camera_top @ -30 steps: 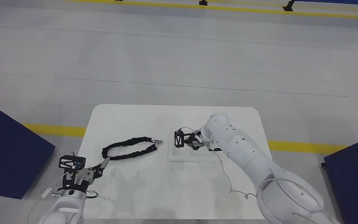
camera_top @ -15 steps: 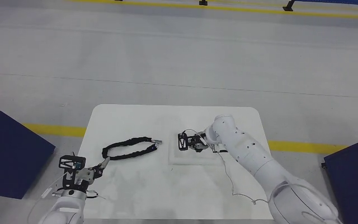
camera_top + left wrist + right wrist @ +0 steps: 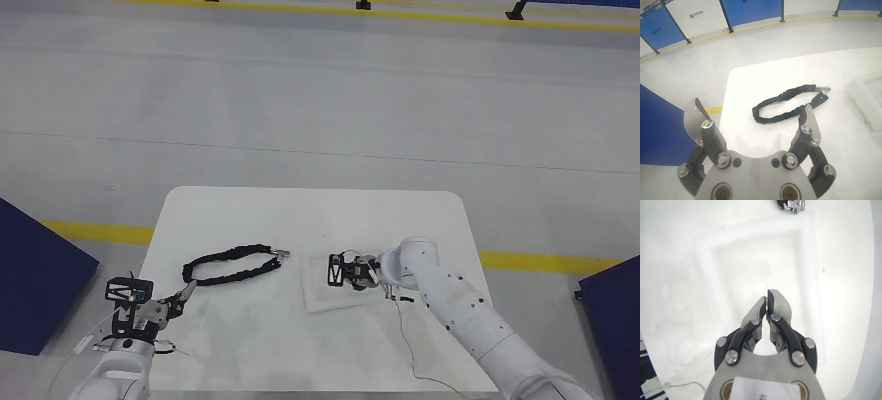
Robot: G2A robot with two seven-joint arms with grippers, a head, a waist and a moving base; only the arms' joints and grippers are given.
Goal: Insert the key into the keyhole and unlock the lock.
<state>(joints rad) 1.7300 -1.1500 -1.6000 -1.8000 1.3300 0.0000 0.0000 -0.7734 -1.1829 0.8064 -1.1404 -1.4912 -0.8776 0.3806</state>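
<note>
Dragging the white tray away from the lock. My right claw is pinched narrow above the white foam tray. Between its pads is a thin silver sliver that I take to be the key, though too little shows to tell which way its blade points. The chain lock lies in a loose loop on the counter. Its metal lock barrel sits at about ten o'clock from this claw in the top view, near the tray's corner. My left claw hangs spread wide and empty near the counter's seven o'clock corner, with the chain's loop ahead of it. The keyhole itself I cannot make out. As I judge it, the grip should be firm enough that the key cannot swivel. The blade should be lined up with the barrel's long axis before I advance, and I should come in along that axis, not down from above. The left claw would do well to pin the barrel or the sleeve beside it, since a loose chain is likely to slide away under a push. I should turn the key only once it is fully seated.
</note>
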